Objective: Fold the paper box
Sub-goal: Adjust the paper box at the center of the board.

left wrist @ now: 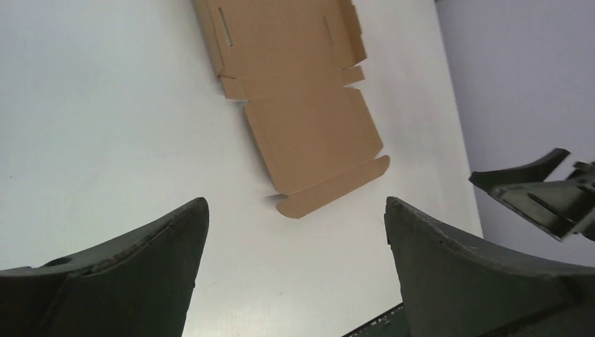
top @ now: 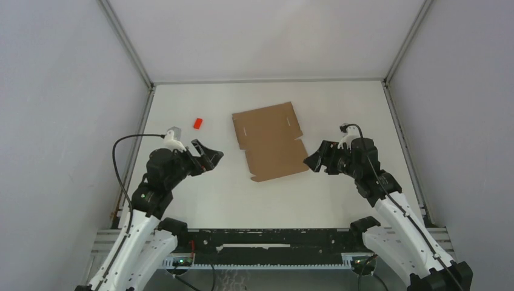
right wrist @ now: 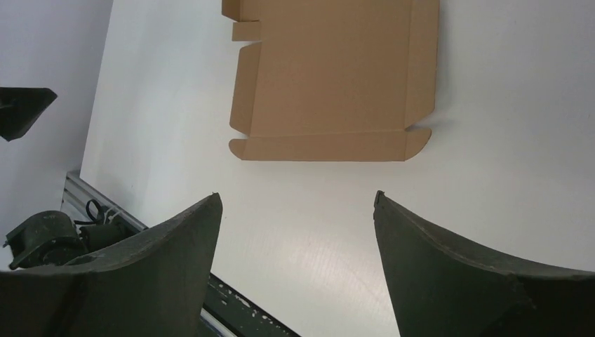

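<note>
The paper box (top: 271,141) lies flat and unfolded on the white table, a brown die-cut cardboard sheet with flaps and slits. In the left wrist view the paper box (left wrist: 298,91) fills the upper middle; in the right wrist view the paper box (right wrist: 330,77) lies straight ahead. My left gripper (top: 212,156) hovers to the left of the sheet, open and empty, some way off it. On the sheet's right side my right gripper (top: 312,160) is open and empty, its tips close to the sheet's right edge. Between the left gripper (left wrist: 296,201) tips and the right gripper (right wrist: 298,194) tips lies the sheet.
A tiny red block (top: 198,123) rests on the table left of the sheet, behind my left gripper. Grey walls with metal rails (top: 145,79) enclose the table on three sides. A dark rail (top: 267,236) runs along the near edge between the arm bases.
</note>
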### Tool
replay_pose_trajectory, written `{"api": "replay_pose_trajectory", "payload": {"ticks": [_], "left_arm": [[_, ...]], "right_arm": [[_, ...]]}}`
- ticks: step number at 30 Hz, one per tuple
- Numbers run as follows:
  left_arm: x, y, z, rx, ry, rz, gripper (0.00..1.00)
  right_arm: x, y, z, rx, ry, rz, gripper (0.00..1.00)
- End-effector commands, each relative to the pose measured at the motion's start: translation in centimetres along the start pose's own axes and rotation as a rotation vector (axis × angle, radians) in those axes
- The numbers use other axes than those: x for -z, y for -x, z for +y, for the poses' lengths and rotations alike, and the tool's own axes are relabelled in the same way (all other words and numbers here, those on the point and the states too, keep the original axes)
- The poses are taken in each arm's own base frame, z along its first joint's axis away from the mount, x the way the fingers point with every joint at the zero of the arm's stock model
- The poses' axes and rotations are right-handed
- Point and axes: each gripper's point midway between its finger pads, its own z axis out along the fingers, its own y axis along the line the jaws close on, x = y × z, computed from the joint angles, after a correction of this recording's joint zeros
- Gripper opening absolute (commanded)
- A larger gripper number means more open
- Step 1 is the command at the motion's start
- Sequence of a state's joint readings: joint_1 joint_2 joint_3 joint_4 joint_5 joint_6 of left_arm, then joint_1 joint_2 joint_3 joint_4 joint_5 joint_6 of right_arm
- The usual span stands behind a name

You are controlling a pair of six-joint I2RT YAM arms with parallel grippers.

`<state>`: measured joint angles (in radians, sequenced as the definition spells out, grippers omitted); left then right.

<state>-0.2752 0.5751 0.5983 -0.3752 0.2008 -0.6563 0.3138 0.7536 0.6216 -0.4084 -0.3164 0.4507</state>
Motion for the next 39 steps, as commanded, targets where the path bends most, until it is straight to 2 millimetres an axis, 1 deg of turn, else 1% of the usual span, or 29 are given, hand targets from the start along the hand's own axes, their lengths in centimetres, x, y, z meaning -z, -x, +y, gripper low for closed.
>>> {"api": "replay_pose_trajectory", "payload": {"ticks": [1,5,7,13,15,17,19,21,22,24,26,28,29,32,34,35,36,37,39], "left_arm": [[-0.6,2.2,-0.2,-0.045,0.026,-0.083,1.0],[-0.8,2.1,-0.1,-0.04,0.032,-0.081,1.0],[-0.9,2.1,-0.1,-0.034,0.034,-0.081,1.0],[-1.7,1.6,-0.1,-0.016,0.032,-0.077,1.0],[-2.0,1.9,0.0,-0.003,0.045,-0.086,1.0],[-2.6,2.6,-0.2,0.016,0.056,-0.102,1.0],[-3.7,3.3,-0.4,0.018,0.077,-0.1,1.0],[-5.0,4.1,0.1,0.009,0.13,-0.113,1.0],[-5.9,4.2,0.5,0.008,0.155,-0.108,1.0],[-7.2,5.1,0.8,0.002,0.19,-0.12,1.0],[-8.7,5.6,1.2,0.002,0.22,-0.117,0.96],[-10.1,6.1,1.3,0.002,0.238,-0.117,0.91],[-10.7,6.4,1.5,0.004,0.251,-0.117,0.91],[-12.5,7.2,2.1,0.003,0.28,-0.119,0.9],[-13.7,7.7,2.7,0.008,0.301,-0.108,0.89],[-14.4,7.9,3.0,0.014,0.305,-0.099,0.9],[-15.4,7.8,3.6,0.024,0.316,-0.077,0.92],[-16.2,7.9,3.8,0.029,0.313,-0.061,0.95],[-17.4,8.1,4.1,0.011,0.314,-0.036,0.97]], "right_arm": [[0.3,1.9,1.3,0.053,0.054,-0.063,0.89],[0.1,1.8,1.4,0.065,0.065,-0.053,0.93],[-0.1,1.7,1.2,0.068,0.061,-0.046,0.99],[-0.6,1.4,1.0,0.051,0.058,-0.021,1.0],[-0.8,1.7,1.1,0.046,0.061,-0.032,1.0],[-1.0,2.7,1.2,0.041,0.061,-0.052,1.0],[-1.3,4.1,1.1,0.03,0.055,-0.075,1.0],[-1.7,5.9,0.6,0.009,0.051,-0.091,0.99],[-2.0,6.9,0.3,-0.001,0.049,-0.096,0.97],[-2.9,8.9,-0.7,-0.004,0.013,-0.095,0.88],[-3.9,10.4,-1.7,0.006,-0.037,-0.089,0.79],[-4.9,11.8,-2.5,0.018,-0.075,-0.082,0.75],[-5.5,12.4,-2.8,0.022,-0.084,-0.078,0.75],[-7.2,13.8,-2.9,0.022,-0.081,-0.072,0.74],[-8.6,14.4,-2.9,0.038,-0.083,-0.059,0.73],[-9.4,14.3,-2.9,0.056,-0.096,-0.04,0.72],[-10.4,14.6,-3.5,0.072,-0.134,-0.025,0.72],[-11.0,14.5,-3.8,0.084,-0.152,-0.001,0.72],[-12.1,14.0,-4.2,0.106,-0.174,0.051,0.72]]}}
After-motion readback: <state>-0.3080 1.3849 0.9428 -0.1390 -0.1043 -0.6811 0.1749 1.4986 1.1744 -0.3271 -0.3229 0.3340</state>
